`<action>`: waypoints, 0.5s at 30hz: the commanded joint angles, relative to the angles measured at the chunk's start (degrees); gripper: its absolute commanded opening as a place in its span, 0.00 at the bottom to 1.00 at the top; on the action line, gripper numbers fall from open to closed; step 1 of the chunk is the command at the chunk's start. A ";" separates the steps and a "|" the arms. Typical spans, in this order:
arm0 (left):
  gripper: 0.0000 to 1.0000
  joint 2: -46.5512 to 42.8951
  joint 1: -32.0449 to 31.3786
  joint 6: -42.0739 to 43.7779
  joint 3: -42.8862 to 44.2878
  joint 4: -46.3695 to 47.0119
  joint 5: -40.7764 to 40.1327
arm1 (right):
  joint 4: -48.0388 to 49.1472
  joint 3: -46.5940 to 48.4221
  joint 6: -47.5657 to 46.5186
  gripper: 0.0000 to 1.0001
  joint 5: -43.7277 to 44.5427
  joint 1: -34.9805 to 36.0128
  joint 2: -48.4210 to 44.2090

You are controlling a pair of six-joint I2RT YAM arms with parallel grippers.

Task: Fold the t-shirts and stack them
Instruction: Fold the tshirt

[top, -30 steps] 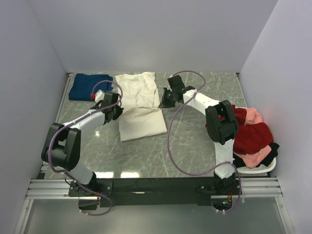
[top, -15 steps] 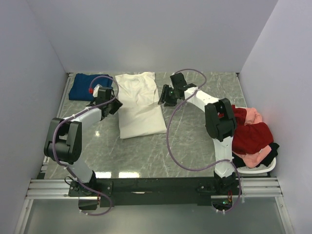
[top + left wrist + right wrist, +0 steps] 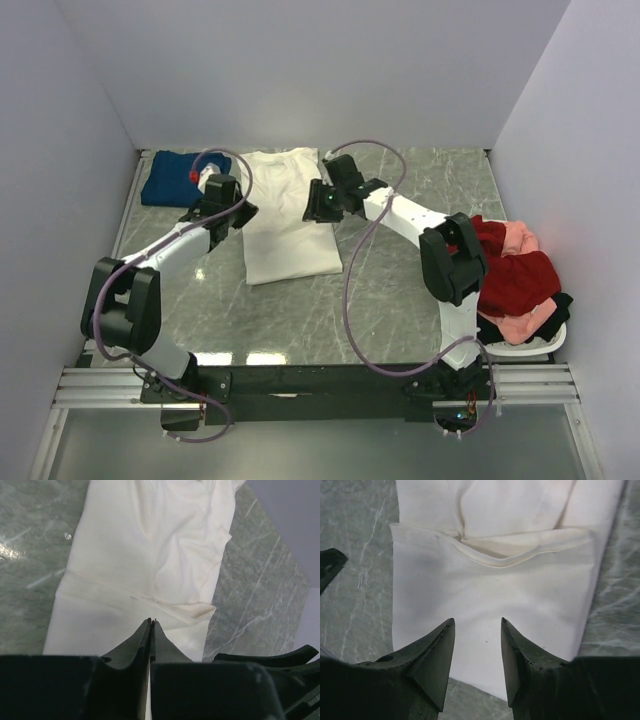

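A cream-white t-shirt (image 3: 290, 215) lies folded into a long strip on the marble table, its lower half doubled over. My left gripper (image 3: 240, 212) hovers at the strip's left edge, shut, with no cloth seen between the fingers; in the left wrist view the gripper (image 3: 151, 621) points across the cream shirt (image 3: 145, 545). My right gripper (image 3: 315, 208) is over the strip's right side, open. In the right wrist view it (image 3: 478, 621) stands above the doubled layer (image 3: 495, 585). A dark blue t-shirt (image 3: 175, 178) lies folded at the back left.
A white basket (image 3: 535, 345) at the right edge holds a heap of red (image 3: 520, 278), pink and black t-shirts. Grey walls close in the table on three sides. The right arm's cable (image 3: 350, 290) loops over the table's middle.
The right gripper has moved left, from beside the cream shirt to over it, and opened. The left gripper swung back and then in to the shirt's left edge. The shirt's lower half is about as wide as before.
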 commanded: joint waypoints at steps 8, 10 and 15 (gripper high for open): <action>0.01 11.56 -0.45 2.57 5.06 3.19 5.25 | -1.36 10.91 -2.84 0.48 0.07 0.02 9.18; 0.01 13.76 -0.45 2.75 6.48 2.58 6.04 | -3.12 14.86 -3.19 0.47 0.68 -0.07 12.17; 0.01 19.65 -0.10 3.54 10.96 0.29 5.96 | -8.04 21.28 -3.02 0.46 2.09 -2.78 18.23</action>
